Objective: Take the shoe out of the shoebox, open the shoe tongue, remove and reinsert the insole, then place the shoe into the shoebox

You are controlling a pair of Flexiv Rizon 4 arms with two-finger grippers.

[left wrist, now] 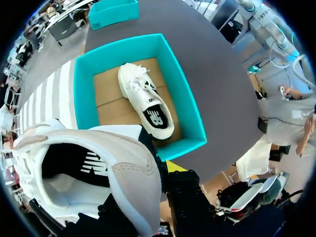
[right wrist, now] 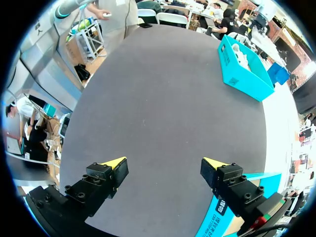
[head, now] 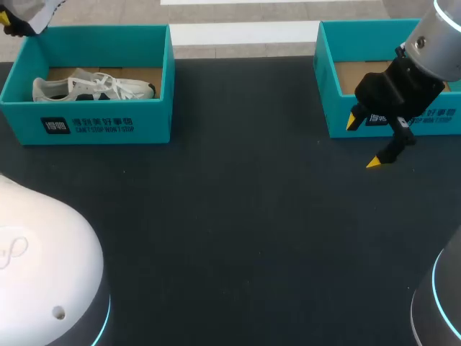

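Spanning the scene, the dark counter (head: pixel 238 238) carried two teal boxes, well apart: the left box (head: pixel 86 126) with a white boxed shoe (head: pixel 94 88) sitting upright inside, and the right box (head: pixel 328 101) showing only its cardboard floor. A second pale shoe (left wrist: pixel 98 182) hung in the air over the left box's far corner, its mouth facing the wrist camera. It looked light, with a soft upper that would cave under a hard squeeze and a stiffer sole and heel. The firm collar at the heel seemed the safest hold, and the insole would likely be thin and floppy, best pinched at its heel end.

The left arm reached in at the far left corner, pointing down over the box. The left hand (left wrist: pixel 162 168) appeared pinched on the shoe's rim, though only one yellow tip showed. The right hand (right wrist: pixel 165 165) hung well above the counter just before the right box, fingers spread, holding nothing.
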